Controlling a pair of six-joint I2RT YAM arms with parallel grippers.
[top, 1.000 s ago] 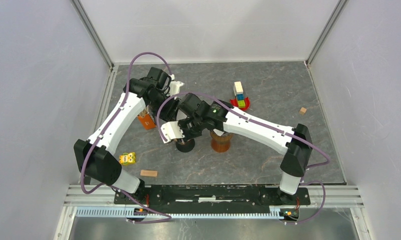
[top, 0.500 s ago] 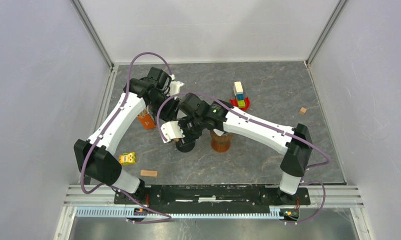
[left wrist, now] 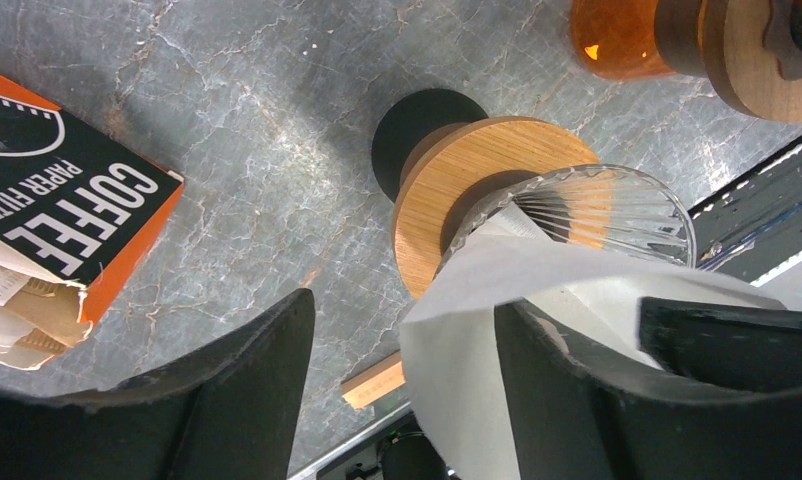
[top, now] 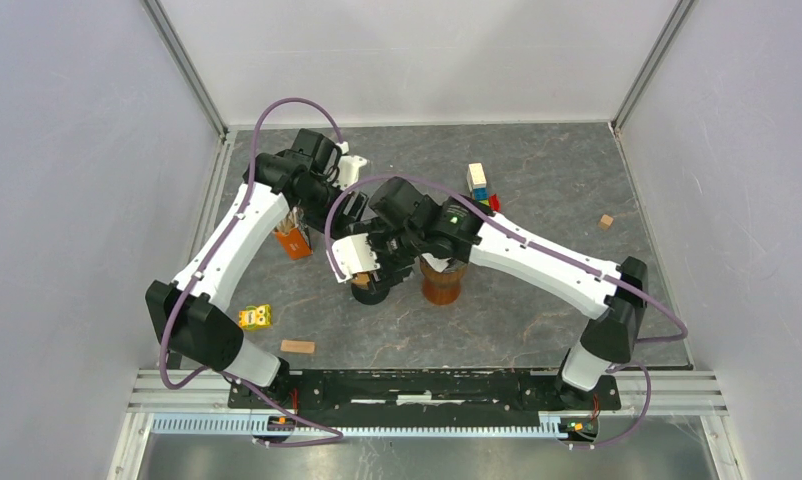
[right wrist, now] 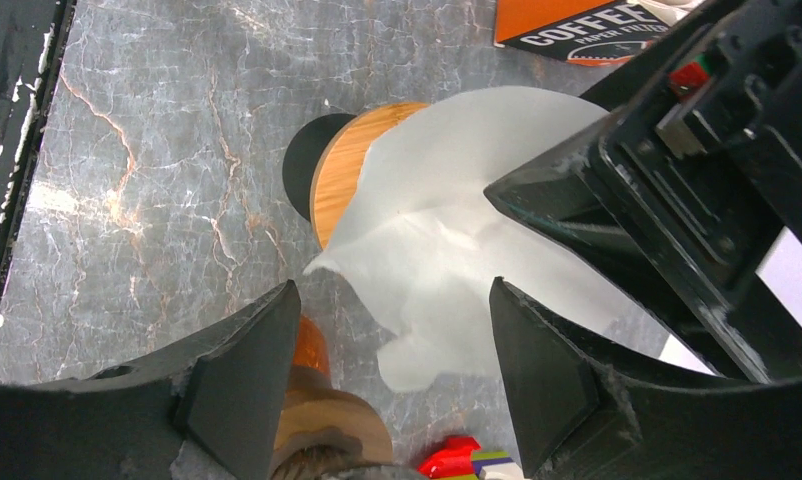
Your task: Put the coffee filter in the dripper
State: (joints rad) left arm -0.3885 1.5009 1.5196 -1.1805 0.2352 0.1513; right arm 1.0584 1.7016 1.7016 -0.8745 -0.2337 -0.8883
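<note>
The dripper, a ribbed glass cone in a wooden collar on a black foot, stands mid-table. The white paper coffee filter lies crumpled over its mouth, one side down in the glass and one flap sticking out sideways. My left gripper is open above it, the filter's flap resting against its right finger. Just above the filter, my right gripper hangs open with nothing pinched.
An orange coffee filter box lies left of the dripper. An amber jar with a wooden top stands right beside it. Coloured blocks, a wooden block, a yellow toy and a small cube lie around.
Both grippers have opened. The right one let go of the filter and pulled slightly up and right; the filter now rests on the dripper.
</note>
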